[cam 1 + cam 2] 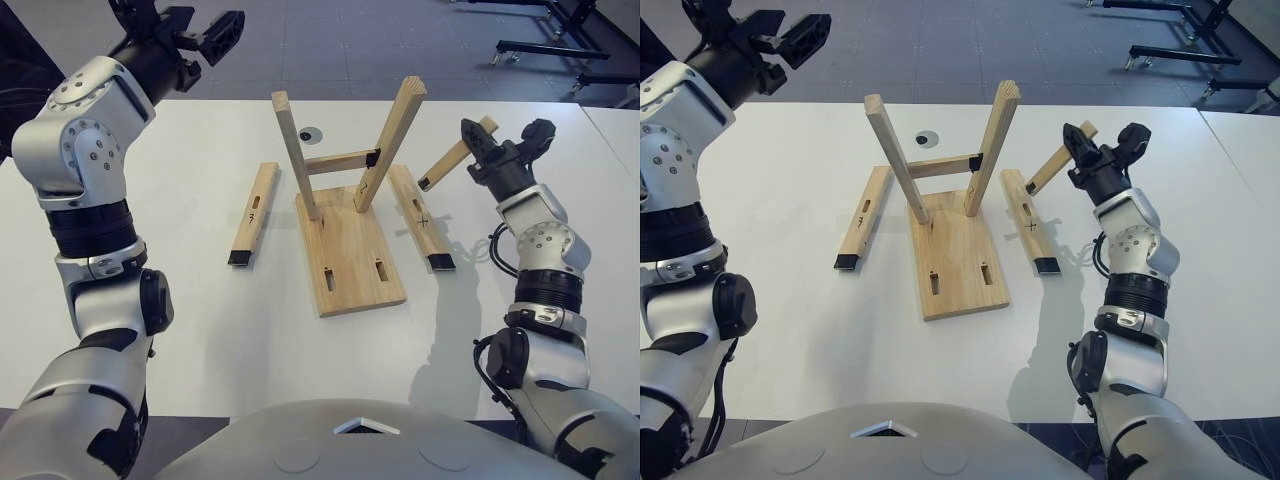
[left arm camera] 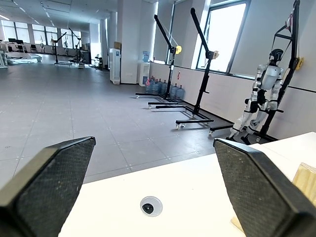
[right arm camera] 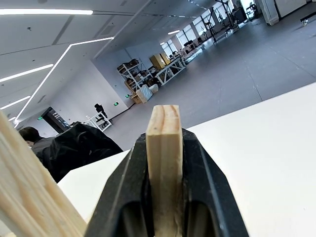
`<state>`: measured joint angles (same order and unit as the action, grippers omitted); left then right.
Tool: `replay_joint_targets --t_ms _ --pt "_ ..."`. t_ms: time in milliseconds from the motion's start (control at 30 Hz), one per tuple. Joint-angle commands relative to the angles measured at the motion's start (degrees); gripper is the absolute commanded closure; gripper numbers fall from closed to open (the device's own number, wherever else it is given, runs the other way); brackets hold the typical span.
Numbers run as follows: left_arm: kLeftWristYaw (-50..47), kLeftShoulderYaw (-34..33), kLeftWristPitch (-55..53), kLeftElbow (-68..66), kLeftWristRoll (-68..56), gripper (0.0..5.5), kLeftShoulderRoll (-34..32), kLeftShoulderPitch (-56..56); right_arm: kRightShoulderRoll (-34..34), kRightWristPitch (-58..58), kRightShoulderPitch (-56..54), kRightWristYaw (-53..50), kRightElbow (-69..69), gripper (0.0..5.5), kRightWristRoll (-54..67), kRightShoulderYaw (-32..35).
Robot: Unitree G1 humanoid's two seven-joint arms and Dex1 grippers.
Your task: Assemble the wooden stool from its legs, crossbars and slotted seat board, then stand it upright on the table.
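Observation:
The slotted seat board [image 1: 352, 262] lies flat at the table's middle. Two legs stand in its far slots, the left one [image 1: 295, 150] and the right one [image 1: 390, 140], both leaning outward. A crossbar [image 1: 340, 162] joins them. One loose leg [image 1: 253, 213] lies left of the board and another [image 1: 420, 215] lies right of it. My right gripper [image 1: 485, 140] is shut on a second crossbar [image 3: 164, 128], held tilted above the table to the right of the standing legs. My left gripper [image 1: 215, 35] hangs open and empty, high over the table's far left edge, its pads [image 2: 49, 177] wide apart.
The white table [image 1: 180, 300] has a small round hole [image 1: 311, 133] behind the stool parts. A second table [image 1: 615, 125] adjoins at the right. Black wheeled stands [image 1: 560, 50] sit on the floor beyond the far right edge.

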<state>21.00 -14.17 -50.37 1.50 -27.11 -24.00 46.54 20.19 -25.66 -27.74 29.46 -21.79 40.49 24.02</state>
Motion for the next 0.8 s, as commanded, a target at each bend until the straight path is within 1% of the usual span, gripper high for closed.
replay_joint_targets --t_ms 33,200,567,800 --pt "-0.47 0.21 -0.61 1.02 -0.53 1.12 0.13 -1.21 -0.46 -0.32 2.72 -0.62 0.87 5.11 -0.84 0.12" --pt "-0.41 0.86 -0.30 0.88 -0.51 1.12 0.06 -1.40 -1.60 2.31 4.19 -0.71 -2.28 5.11 -2.52 0.28" --pt "-0.63 1.65 0.11 0.80 -0.56 1.12 0.32 -1.35 -2.42 6.36 -0.33 -0.19 -9.33 5.11 -4.48 0.13" --pt "-0.95 1.64 -0.09 1.52 -0.67 1.12 0.42 -1.69 -2.29 7.02 0.49 0.13 -8.91 5.11 -5.52 -0.28"
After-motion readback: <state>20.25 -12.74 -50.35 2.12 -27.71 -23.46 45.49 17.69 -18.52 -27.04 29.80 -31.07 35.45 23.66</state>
